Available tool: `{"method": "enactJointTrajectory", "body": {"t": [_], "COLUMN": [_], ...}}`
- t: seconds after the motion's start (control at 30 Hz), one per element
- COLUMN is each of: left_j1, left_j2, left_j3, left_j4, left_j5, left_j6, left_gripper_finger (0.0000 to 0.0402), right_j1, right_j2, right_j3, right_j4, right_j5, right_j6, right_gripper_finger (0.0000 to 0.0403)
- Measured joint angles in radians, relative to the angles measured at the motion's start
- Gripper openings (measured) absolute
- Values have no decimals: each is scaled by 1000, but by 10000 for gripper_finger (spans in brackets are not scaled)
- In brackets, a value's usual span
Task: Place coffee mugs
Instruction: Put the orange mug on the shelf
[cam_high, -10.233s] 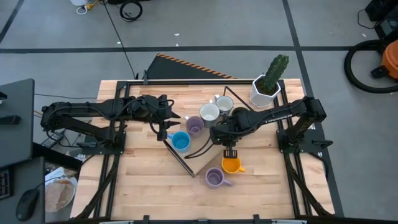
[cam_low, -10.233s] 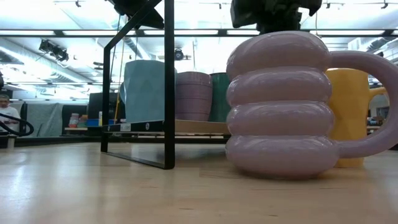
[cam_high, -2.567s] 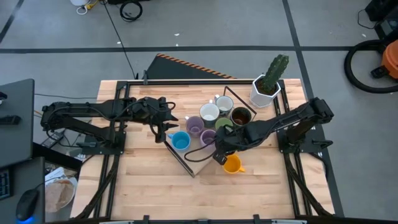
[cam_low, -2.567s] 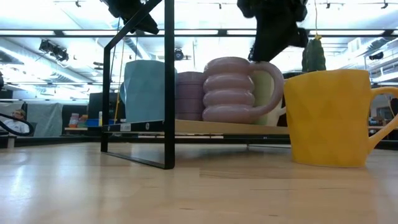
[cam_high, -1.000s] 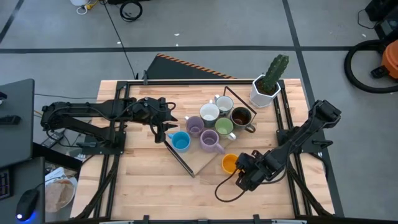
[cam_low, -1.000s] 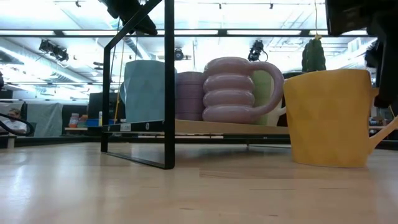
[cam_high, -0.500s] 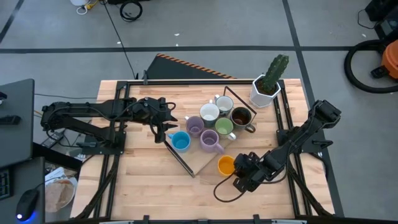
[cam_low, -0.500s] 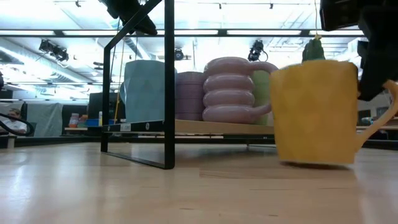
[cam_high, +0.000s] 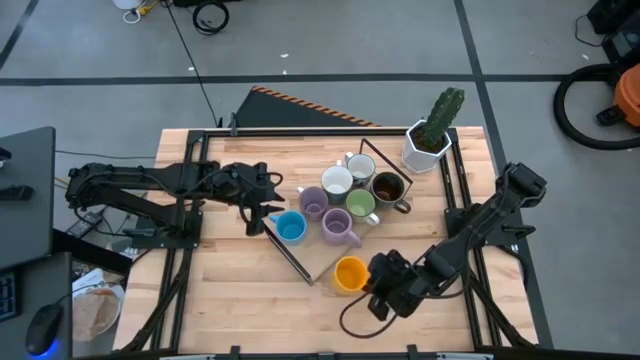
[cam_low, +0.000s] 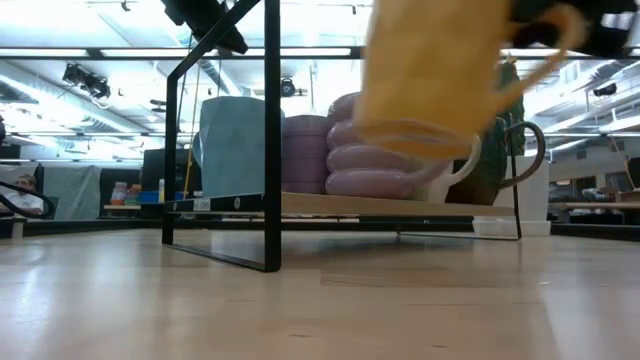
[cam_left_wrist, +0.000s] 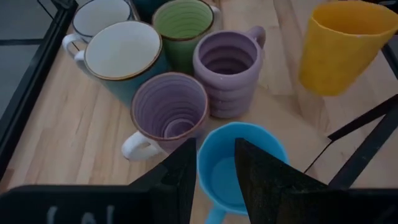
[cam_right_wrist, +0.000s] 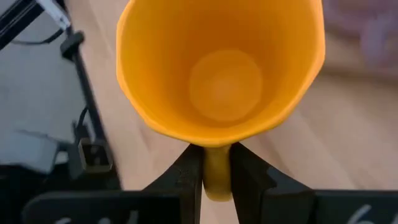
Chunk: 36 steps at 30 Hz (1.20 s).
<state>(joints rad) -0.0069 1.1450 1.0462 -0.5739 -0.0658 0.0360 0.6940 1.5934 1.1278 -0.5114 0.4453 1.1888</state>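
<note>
The orange mug (cam_high: 350, 272) is held by my right gripper (cam_high: 378, 282) near the table's front middle; the low view shows the orange mug (cam_low: 430, 80) in the air and tilted. Seven more mugs stand on their bases on a wooden board (cam_high: 325, 262) inside a black wire frame: blue (cam_high: 290, 227), lavender (cam_high: 312, 203), ribbed purple (cam_high: 336, 224), green (cam_high: 360, 205), white (cam_high: 337, 181), steel (cam_high: 360, 167) and dark brown (cam_high: 387, 187). My left gripper (cam_high: 262, 203) hangs open and empty just left of the blue mug (cam_left_wrist: 239, 168), above the board. My right gripper pinches the orange mug's handle (cam_right_wrist: 216, 177) between its two fingers. The fingers come slanting from the table's near right side. The mug is lifted clear of the table and tilted, its open mouth (cam_right_wrist: 224, 68) turned toward my wrist.
A white faceted pot with a cactus (cam_high: 428, 140) stands at the far right corner. The black wire frame (cam_low: 270, 130) rises above the board's front left edge. Bare tabletop (cam_high: 250, 300) lies along the near side. The right arm's cable loops on the table (cam_high: 350, 322).
My right gripper has taken the orange mug off the table and carried it up and toward the table's left edge. The mug stood upright on the table a second ago; now it hangs clear and tipped.
</note>
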Motion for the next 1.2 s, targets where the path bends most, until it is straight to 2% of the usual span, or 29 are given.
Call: {"method": "enactJointTrajectory", "body": {"t": [0.2,0.53,0.73,0.97,1.07,1.2], "left_j1": [-4,-4,-4,-4,-4,-4], "left_j2": [0,0,0,0,0,0], "left_j3": [0,0,0,0,0,0], "left_j4": [4,28,-12,-69,-97,-113], "left_j5": [-17,-49,-50,-54,-53,-54], "left_j6": [-3,-31,-57,-51,-51,-51], "left_gripper_finger": [117,117,117,117,117,117], "right_j1": [-59,-150,-208,-254,-262,-258], "right_j2": [97,242,255,270,282,289], "right_j3": [143,325,341,341,341,341], "right_j4": [-82,-211,-205,-118,-114,-130], "right_j5": [50,59,36,2,-45,-52], "right_j6": [-41,-52,-48,-44,-29,14], "right_gripper_finger": [63,63,63,63,63,63]}}
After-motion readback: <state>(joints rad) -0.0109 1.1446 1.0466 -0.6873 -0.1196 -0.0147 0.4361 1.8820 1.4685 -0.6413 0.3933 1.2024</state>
